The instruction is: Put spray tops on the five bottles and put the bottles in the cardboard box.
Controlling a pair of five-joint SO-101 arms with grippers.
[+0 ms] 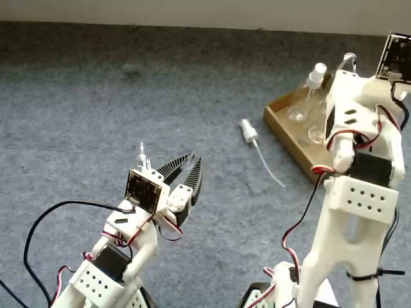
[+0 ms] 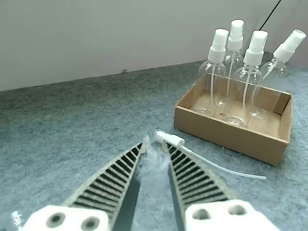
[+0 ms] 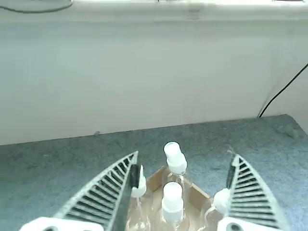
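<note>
Four bottles [image 2: 243, 86] with spray tops fitted stand upright in the cardboard box [image 2: 226, 134], toward the far right of the grey tabletop [image 1: 96, 96]. One loose spray top [image 2: 168, 138], its thin tube trailing, lies between the box and the left pincer [image 2: 154, 144]. That pincer's fingers are parted only narrowly, with nothing clearly gripped. The right pincer [image 3: 184, 155] hangs wide open and empty above the boxed bottles.
</note>
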